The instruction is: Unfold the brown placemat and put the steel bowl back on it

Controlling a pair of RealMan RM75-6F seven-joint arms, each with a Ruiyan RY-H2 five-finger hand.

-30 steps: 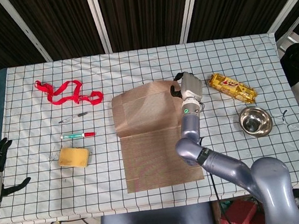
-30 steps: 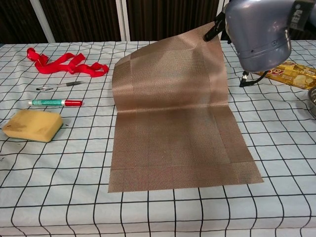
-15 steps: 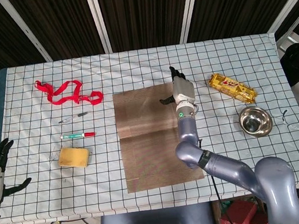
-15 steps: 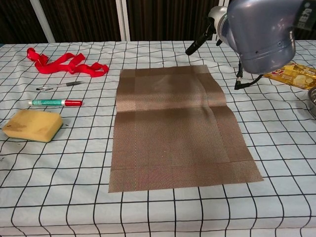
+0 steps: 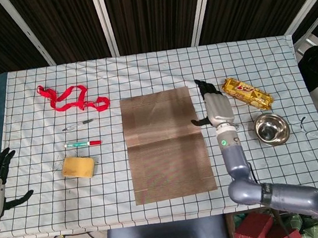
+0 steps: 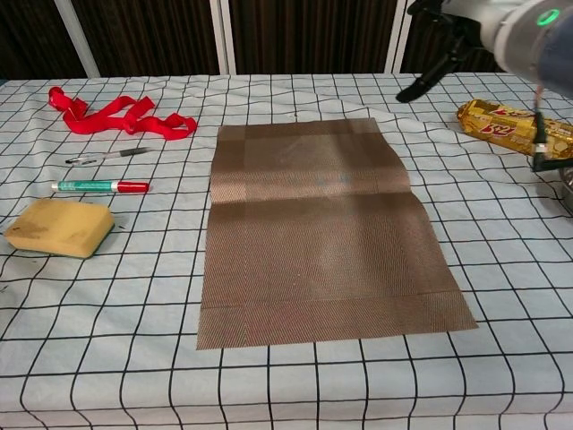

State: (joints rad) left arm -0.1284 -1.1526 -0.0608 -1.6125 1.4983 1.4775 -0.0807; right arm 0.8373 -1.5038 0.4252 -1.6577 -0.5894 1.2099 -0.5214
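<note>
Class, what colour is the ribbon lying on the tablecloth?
Red; the ribbon shows best in the head view.

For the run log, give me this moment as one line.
placemat unfolded flat | right hand open, beside it | steel bowl still off mat

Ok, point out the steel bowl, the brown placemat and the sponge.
steel bowl (image 5: 271, 129), head view, on its inner bottom.
brown placemat (image 6: 322, 242), chest view, on its middle.
sponge (image 6: 58, 227), chest view, on its top face.

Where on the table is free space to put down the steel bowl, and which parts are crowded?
The unfolded brown placemat lies flat and bare. The tablecloth behind it is bare too. It is crowded on the left: ribbon, pen, marker, sponge. On the right sit the snack bar, steel bowl and right hand.
</note>
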